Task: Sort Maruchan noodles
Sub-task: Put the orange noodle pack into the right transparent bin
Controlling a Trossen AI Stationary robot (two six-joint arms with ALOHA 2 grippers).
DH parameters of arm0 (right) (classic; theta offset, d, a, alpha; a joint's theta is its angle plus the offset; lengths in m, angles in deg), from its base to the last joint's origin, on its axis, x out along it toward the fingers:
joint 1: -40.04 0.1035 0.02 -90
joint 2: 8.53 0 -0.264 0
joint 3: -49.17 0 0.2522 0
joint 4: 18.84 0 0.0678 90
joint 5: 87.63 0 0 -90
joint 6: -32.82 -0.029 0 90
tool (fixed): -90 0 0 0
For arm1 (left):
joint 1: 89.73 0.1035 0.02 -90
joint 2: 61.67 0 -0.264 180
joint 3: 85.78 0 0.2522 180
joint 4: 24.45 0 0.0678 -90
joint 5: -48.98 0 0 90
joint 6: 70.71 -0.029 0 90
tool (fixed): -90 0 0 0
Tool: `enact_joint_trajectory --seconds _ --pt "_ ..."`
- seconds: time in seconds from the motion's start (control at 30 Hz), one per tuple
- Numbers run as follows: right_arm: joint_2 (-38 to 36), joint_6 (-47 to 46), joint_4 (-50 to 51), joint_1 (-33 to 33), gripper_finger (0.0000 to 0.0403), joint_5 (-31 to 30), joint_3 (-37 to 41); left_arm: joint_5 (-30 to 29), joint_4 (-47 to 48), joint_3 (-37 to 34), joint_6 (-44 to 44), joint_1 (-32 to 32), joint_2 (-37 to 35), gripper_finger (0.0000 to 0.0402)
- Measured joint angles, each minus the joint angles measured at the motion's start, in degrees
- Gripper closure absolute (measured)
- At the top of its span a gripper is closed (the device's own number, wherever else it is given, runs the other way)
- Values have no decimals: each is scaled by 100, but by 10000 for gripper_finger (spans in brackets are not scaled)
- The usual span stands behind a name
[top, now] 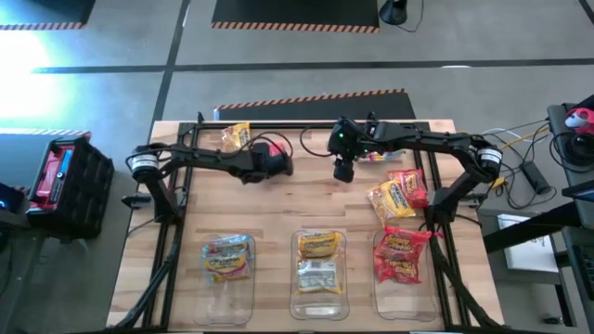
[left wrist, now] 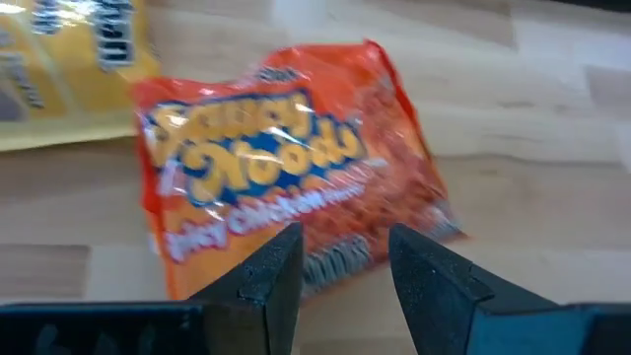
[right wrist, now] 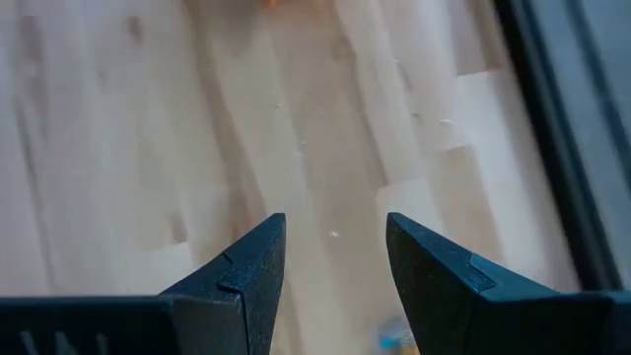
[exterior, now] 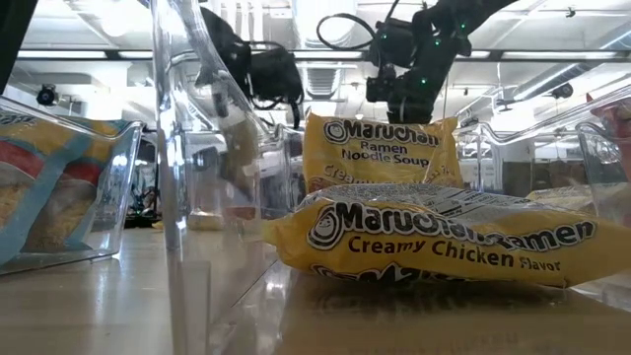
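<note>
Left pincer [left wrist: 340, 261] hides red packet's [left wrist: 286, 168] edge.

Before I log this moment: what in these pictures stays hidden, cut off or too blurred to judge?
- High view: the left gripper covers most of the red packet beneath it.
- Low view: the yellow packets in the middle bin fill the picture and hide the loose packets behind.
- Left wrist view: the red packet's lettering is blurred; a yellow packet is cut off by the edge.
- Right wrist view: bare table and a cut-off bit of a blue and yellow packet show between the open fingers.
</note>
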Motion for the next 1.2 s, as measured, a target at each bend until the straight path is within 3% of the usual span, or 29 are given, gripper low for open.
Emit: enact_joint_trajectory --seconds 0.23,0.53,0.73,0.87,1.07,1.2 --pt "0 -54 -22 7 236 393 124 -480 -8 -50 -240 4 80 268" --pt "0 -200 -91 7 236 394 295 -448 -57 -43 -648 4 448 268" --pt "0 -249 -93 5 236 393 311 -120 -470 -34 -1021 -66 516 268" --pt "0 -240 -100 4 236 393 311 561 -929 64 -1992 -129 514 268" --pt "0 -130 -240 4 236 393 311 2338 -1260 312 -3757 -149 542 268" --pt "0 -93 -308 2 236 393 311 2649 -1264 464 -4135 -160 551 268"
